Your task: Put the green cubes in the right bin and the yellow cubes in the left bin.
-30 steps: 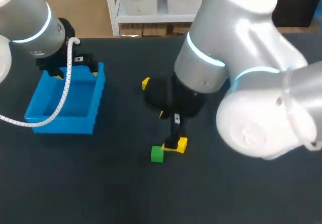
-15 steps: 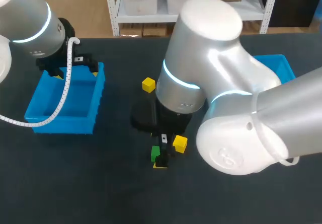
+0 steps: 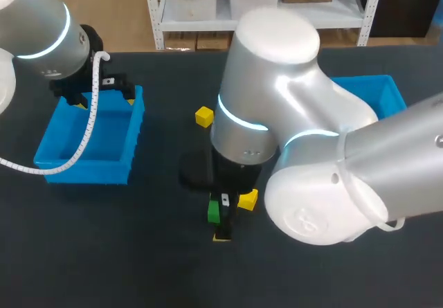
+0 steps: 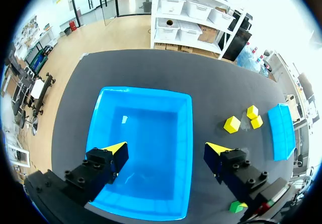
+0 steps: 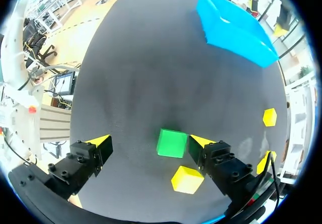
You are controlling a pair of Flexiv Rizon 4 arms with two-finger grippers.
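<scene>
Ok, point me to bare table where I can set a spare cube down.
Bare table lies on the robot's side of the left bin, and between that bin and the far yellow cube. Crowded: around the right end effector, where the green cube and the near yellow cube sit close together.

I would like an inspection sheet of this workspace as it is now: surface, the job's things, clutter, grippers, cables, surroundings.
Surface: dark table, no spills seen.
Job's things: one green cube and four yellow cubes lie on the table, none in a bin; nothing seen inside the left bin or the right bin.
Clutter: nothing seen.
Grippers: left gripper open, above the left bin; right gripper open, down near the table, with the green cube between its fingers, close to one of them.
Cables: white coiled cable runs across the left bin.
Surroundings: nothing seen reaching over the table.
</scene>
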